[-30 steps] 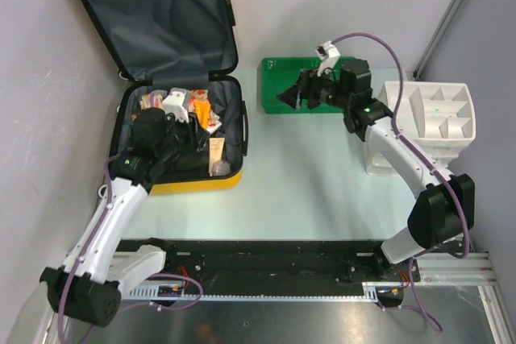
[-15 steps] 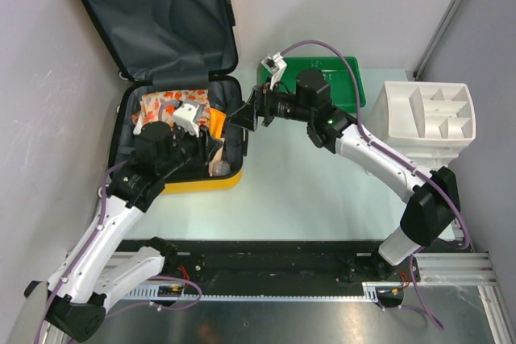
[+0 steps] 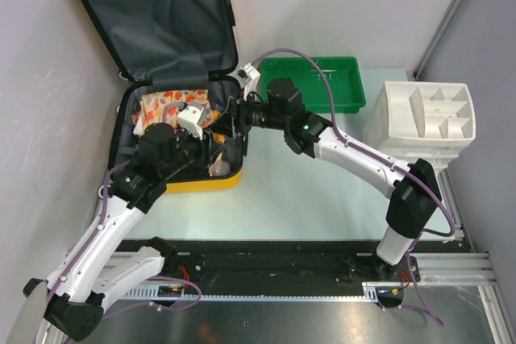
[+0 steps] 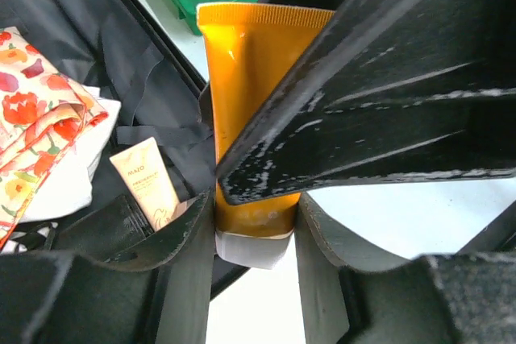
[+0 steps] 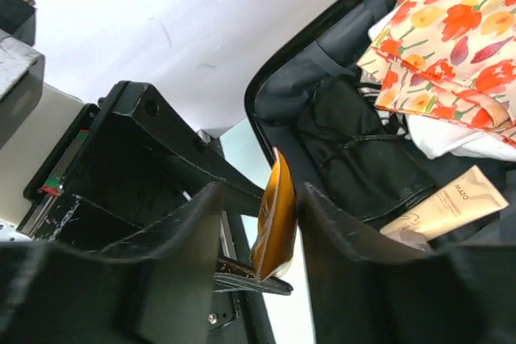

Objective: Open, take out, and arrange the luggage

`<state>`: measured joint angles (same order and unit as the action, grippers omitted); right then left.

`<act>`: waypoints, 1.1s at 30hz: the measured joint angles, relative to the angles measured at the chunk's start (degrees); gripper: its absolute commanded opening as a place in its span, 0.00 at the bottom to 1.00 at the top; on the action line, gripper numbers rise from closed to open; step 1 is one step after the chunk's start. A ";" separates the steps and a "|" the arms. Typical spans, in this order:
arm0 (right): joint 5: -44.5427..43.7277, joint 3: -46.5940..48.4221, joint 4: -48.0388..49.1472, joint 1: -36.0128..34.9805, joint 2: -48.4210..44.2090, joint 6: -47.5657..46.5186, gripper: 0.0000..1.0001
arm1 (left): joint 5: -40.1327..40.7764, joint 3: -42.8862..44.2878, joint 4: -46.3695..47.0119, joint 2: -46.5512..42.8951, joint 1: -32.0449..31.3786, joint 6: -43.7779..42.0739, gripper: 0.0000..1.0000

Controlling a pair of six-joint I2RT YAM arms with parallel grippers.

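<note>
**Orange tube between both grippers, over the luggage rim**

The luggage (image 3: 157,22) lay open at the far left corner of the table (image 3: 322,191). Its lid leaned back against the wall with the grey lining showing, and its yellow base sat flat on the table. Inside the base a floral cloth (image 3: 171,102) lay toward the hinge side over some white fabric. A beige tube (image 4: 147,179) lay on the dark lining nearer the open edge.

Both grippers met above the base's right rim. The left gripper (image 4: 254,227) was clamped on an orange tube (image 4: 246,86), with a pad pressed to each side of its capped end and the crimped end pointing away. The right gripper (image 5: 260,199) straddled the same tube, seen edge-on from its wrist camera. Its jaws were spread, one pad close against the tube and a clear gap on the other side, so it had no grasp.

A green tray (image 3: 322,90) sat just right of the lid. A white organizer (image 3: 427,114) stood at the table's right edge, well apart from both grippers.
</note>
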<state>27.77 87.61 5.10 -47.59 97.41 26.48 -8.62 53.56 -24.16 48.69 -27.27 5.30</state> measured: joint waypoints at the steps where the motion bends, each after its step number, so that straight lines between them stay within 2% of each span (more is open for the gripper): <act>1: -0.33 0.04 -0.07 -0.22 0.26 0.11 0.20 | 0.09 0.00 0.02 0.00 -0.02 -0.17 0.31; 3: -1.49 0.13 -0.13 -0.42 0.57 -0.15 0.00 | 0.57 -0.13 -0.02 -0.11 -0.07 -0.57 0.44; 4: -1.90 0.15 -0.46 -0.35 0.59 -0.13 0.00 | 0.92 -0.28 0.22 -0.24 -0.09 -0.83 0.52; 5: -2.36 0.15 -0.66 -0.20 0.59 -0.24 0.00 | 1.07 -0.42 0.50 -0.26 -0.13 -0.92 0.68; 8: -2.91 0.15 -1.20 0.63 0.57 -1.18 0.00 | 1.38 -0.66 0.76 -0.42 -0.15 -1.66 0.90; 11: -2.89 0.15 -2.49 3.48 0.20 -3.56 0.00 | 1.40 -0.72 0.83 -0.46 -0.13 -1.97 1.00; 15: -2.82 0.15 -6.84 10.32 -2.54 -9.18 0.00 | 0.26 -0.68 0.85 0.63 -0.13 -2.43 1.00; 19: -2.12 0.15 -12.44 23.56 -9.03 -15.98 0.00 | -1.31 0.79 0.44 5.07 -0.13 -2.82 1.00; 23: -0.76 1.40 -18.67 41.72 -16.20 -21.11 0.00 | -3.39 2.89 -0.22 9.05 -0.11 -3.69 1.00; 28: 3.32 4.68 -24.63 70.58 -22.05 -25.29 0.00 | -7.45 6.40 -0.52 13.20 0.07 -3.72 1.00; 31: 7.78 5.40 -25.59 83.65 -23.10 -26.12 0.00 | -10.36 8.04 -0.70 15.87 0.28 -3.15 1.00; 33: 10.64 6.95 -26.73 89.83 -22.34 -26.60 0.00 | -11.91 8.85 -0.92 17.46 0.42 -2.58 1.00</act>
<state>38.41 94.56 -21.63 42.24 75.07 -0.12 -20.53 62.41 -25.08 66.15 -26.85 2.72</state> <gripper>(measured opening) 0.091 0.996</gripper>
